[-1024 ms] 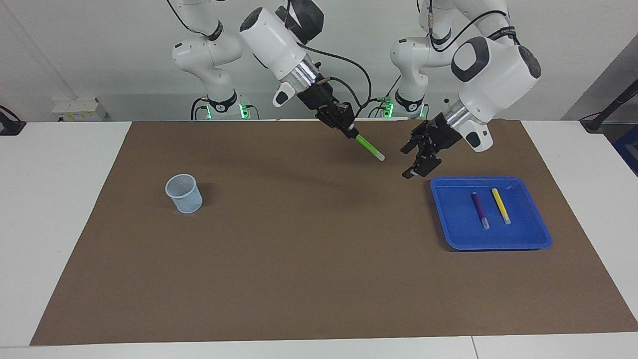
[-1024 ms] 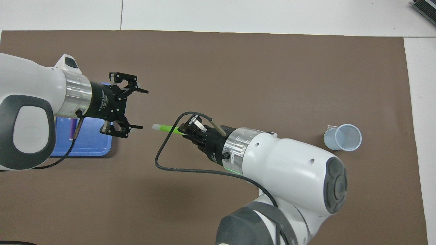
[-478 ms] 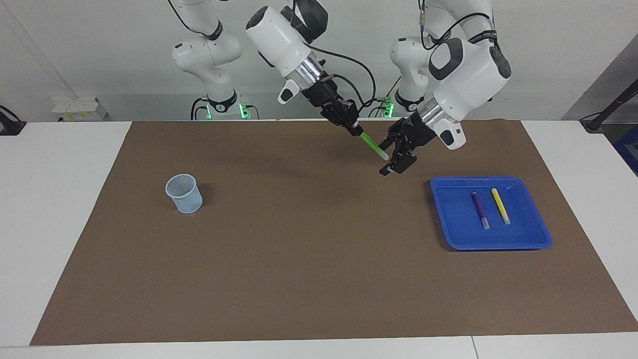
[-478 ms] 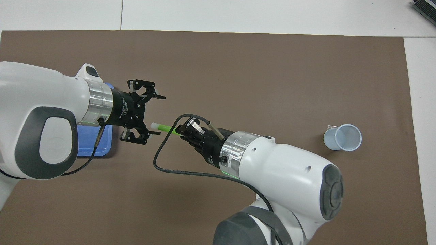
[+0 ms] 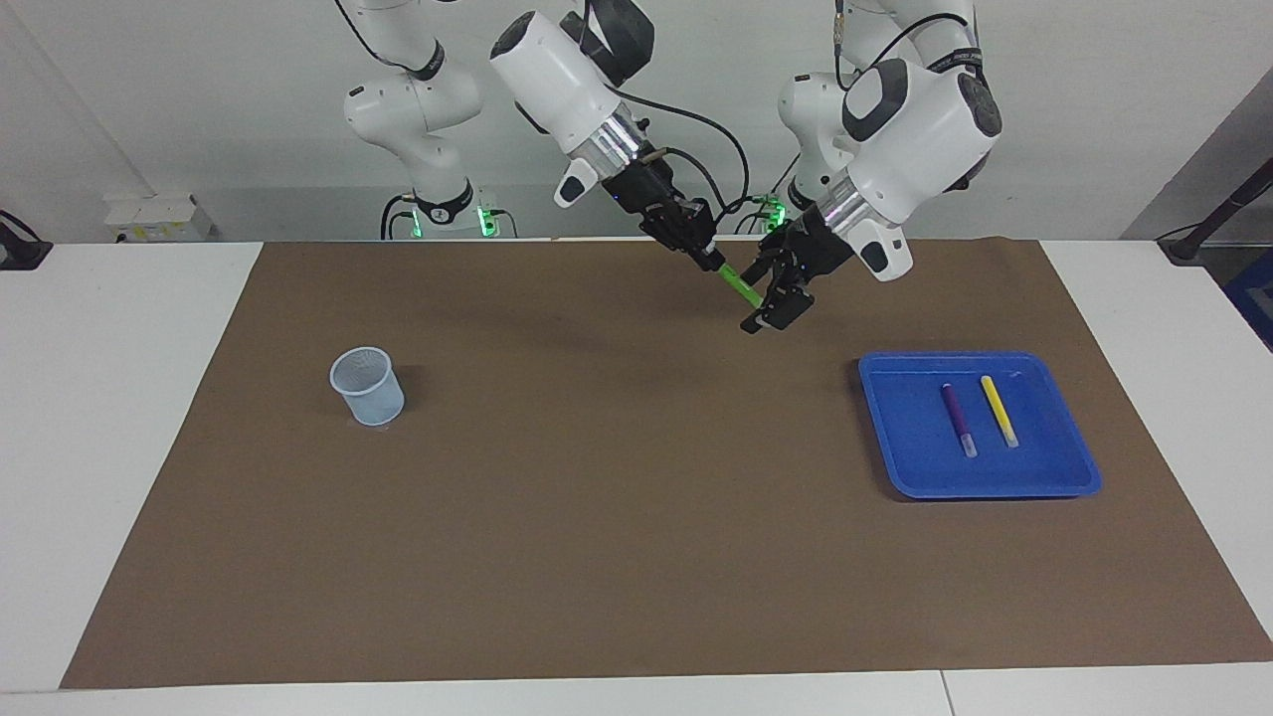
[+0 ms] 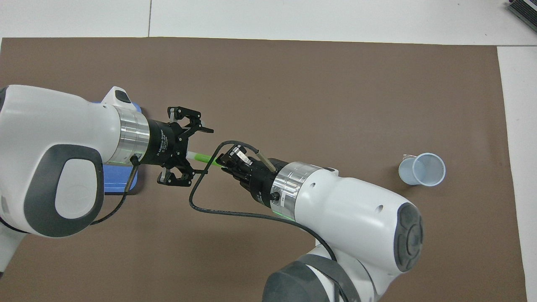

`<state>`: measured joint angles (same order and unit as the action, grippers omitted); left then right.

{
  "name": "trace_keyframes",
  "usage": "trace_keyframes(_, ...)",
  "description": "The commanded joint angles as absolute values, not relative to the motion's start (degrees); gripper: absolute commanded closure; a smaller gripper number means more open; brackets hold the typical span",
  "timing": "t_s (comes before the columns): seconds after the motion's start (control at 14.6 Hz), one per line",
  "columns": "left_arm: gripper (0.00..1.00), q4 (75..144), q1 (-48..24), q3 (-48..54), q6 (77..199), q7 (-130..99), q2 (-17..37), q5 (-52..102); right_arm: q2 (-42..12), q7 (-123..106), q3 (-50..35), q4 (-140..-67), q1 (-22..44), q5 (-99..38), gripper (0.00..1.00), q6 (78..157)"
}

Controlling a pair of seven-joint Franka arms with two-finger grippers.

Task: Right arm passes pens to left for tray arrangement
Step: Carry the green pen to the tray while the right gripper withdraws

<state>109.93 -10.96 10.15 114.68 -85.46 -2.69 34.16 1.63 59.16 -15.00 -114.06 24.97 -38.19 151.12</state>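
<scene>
Handover is underway, and you are watching its critical instant. Over the last second the left end effector (image 5: 768, 301) has been travelling away from the tray (image 5: 885, 438) toward the green pen (image 5: 737, 283), and it is now straddling the pen's pale tip, one finger (image 6: 204, 130) on each side as the overhead view shows. Its fingers are still standing apart and, judging by their slight narrowing, are just beginning to come together; you cannot yet call it a grip. The right end effector (image 5: 708, 261) is staying clamped on the pen's other end, holding it slanted down in the air above the brown mat (image 5: 597, 517), over the strip of the mat close to the robots, between the two arms.

For the task, this means the third pen is about to change hands. The right end effector should not be letting go until the left one is fully closed, or the pen is likely to drop.

The purple pen (image 5: 959, 419) and yellow pen (image 5: 1000, 409) are already lying side by side in the tray, roughly parallel, pale ends pointing away from the robots. The green pen is looking slim and bright, with only a short length showing between the two end effectors. The plastic cup (image 5: 367, 386) is standing at the right arm's end of the counter.
</scene>
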Motion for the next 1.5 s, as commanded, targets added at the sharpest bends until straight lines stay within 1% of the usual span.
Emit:
trace_keyframes(0.0,0.11,112.0,-11.6,9.2,114.0,-86.0,-4.7,35.0,3.1,58.5,-15.0,-115.6,24.9,-40.0,1.0,152.0)
trace_keyframes(0.14,0.2,112.0,-11.6,9.2,112.8,-85.7,-4.9,35.0,3.0,58.4,-15.0,-115.5,24.9,-40.0,1.0,152.1)
trace_keyframes(0.27,0.32,112.0,-11.3,9.1,111.9,-85.5,-5.0,34.9,2.9,58.4,-15.0,-115.5,24.9,-40.0,1.0,152.1)
trace_keyframes(0.34,0.46,112.0,-11.3,9.1,111.9,-85.4,-5.0,34.8,2.9,58.4,-15.0,-115.5,24.9,-40.0,1.0,152.1)
trace_keyframes(0.55,0.94,111.9,-11.1,9.1,111.7,-85.5,-5.0,34.8,2.9,58.4,-15.0,-115.5,24.9,-40.0,1.0,152.1)
trace_keyframes(0.61,1.0,111.7,-11.1,9.1,111.2,-85.5,-5.0,34.8,2.9,58.4,-15.0,-115.5,24.9,-40.0,1.0,152.0)
trace_keyframes(1.09,1.0,111.5,-10.9,9.1,108.0,-82.8,-5.7,34.5,2.9,59.1,-14.9,-115.2,24.9,-40.0,1.0,151.3)
trace_keyframes(1.16,1.0,111.5,-10.9,9.0,107.9,-82.7,-5.7,34.4,2.9,59.1,-14.9,-115.2,24.8,-40.0,0.93,151.0)
trace_keyframes(1.23,1.0,111.5,-10.8,8.9,107.9,-82.4,-5.7,34.4,2.9,59.2,-14.9,-115.1,24.8,-40.0,0.71,151.0)
trace_keyframes(1.3,1.0,111.4,-10.9,8.9,107.9,-81.7,-5.7,34.1,2.9,59.2,-14.9,-115.0,24.8,-40.0,0.29,150.8)
trace_keyframes(1.37,1.0,111.4,-10.8,8.9,107.7,-79.0,-5.7,33.5,2.9,59.0,-14.9,-115.0,24.8,-40.0,0.0,150.6)
trace_keyframes(1.43,1.0,111.6,-10.7,8.6,106.3,-74.8,-5.8,32.6,2.9,58.3,-14.9,-114.8,24.4,-39.1,0.0,148.8)
